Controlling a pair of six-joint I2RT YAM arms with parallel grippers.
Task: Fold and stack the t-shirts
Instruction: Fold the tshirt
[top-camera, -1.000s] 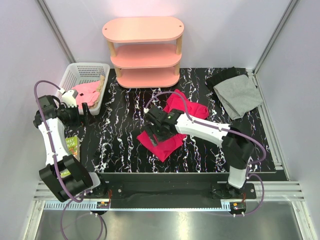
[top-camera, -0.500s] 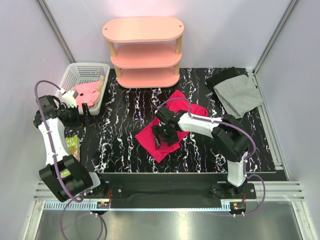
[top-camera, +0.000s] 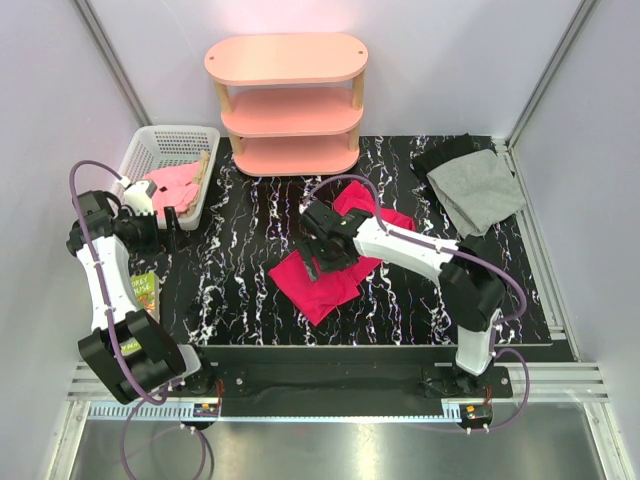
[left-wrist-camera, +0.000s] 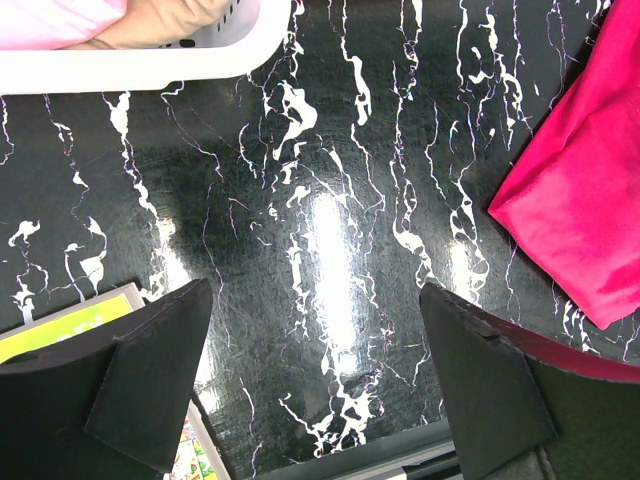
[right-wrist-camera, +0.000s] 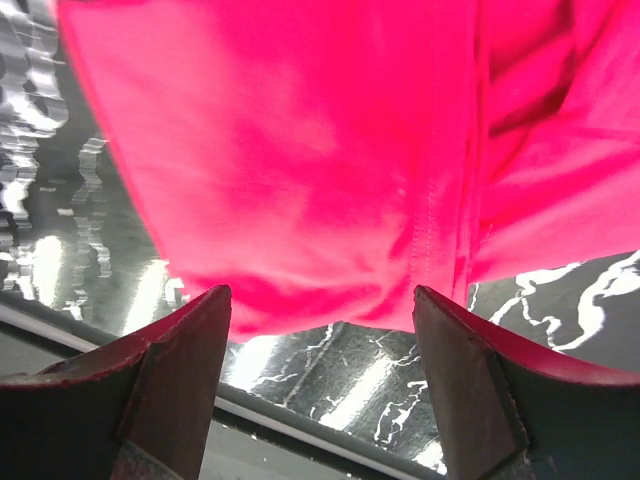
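Roughly at the middle of the black marbled table (top-camera: 240, 250) lies the red t-shirt (top-camera: 322, 288). It is partly folded into a crumpled, uneven shape, with one corner pointing toward 7 o'clock and another part reaching toward 1 o'clock. The right gripper (top-camera: 318, 250) sits over the shirt's 10 o'clock side, its arm stretching in from 4 o'clock. In the right wrist view the right gripper (right-wrist-camera: 320, 300) has its fingers spread wide with nothing pinched between them. The red t-shirt (right-wrist-camera: 300, 150) fills the space beyond, and a stitched seam runs down it. Whether the fingertips touch the cloth I cannot tell.

Far off at 2 o'clock, in the table's corner, the grey t-shirt (top-camera: 478, 190) lies folded flat, well apart from the red one. It rests partly on a black cloth (top-camera: 445, 152).

At 9 o'clock the left gripper (top-camera: 172, 228) hangs just beside the white basket (top-camera: 165, 135), which holds pink cloth (top-camera: 175, 182). The left wrist view shows the left gripper (left-wrist-camera: 315, 300) with its fingers wide apart and empty over bare tabletop. There the basket's rim (left-wrist-camera: 150, 65) is at 11 o'clock, the red t-shirt's (left-wrist-camera: 590, 200) edge at 3 o'clock, and a yellow-green printed packet (left-wrist-camera: 60, 330) at 8 o'clock.

A pink three-tier shelf (top-camera: 288, 100) stands at 12 o'clock.
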